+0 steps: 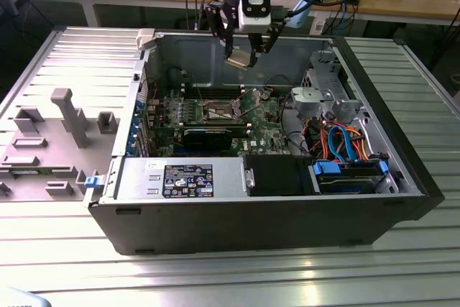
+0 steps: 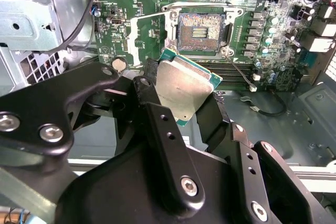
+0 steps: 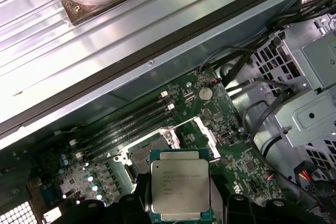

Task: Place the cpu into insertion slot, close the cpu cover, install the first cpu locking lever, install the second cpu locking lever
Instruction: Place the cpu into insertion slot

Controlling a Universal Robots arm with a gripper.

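A ribbed metal table (image 1: 215, 278) carries an open computer case (image 1: 215, 206). Above its green motherboard (image 1: 180, 116) the gripper (image 1: 243, 54) hangs, its black fingers (image 2: 157, 124) clamped on the edges of the cpu (image 2: 184, 90), silvery face showing in both wrist views. The insertion slot (image 2: 202, 29) lies below, well apart from the chip, its dark centre bare.
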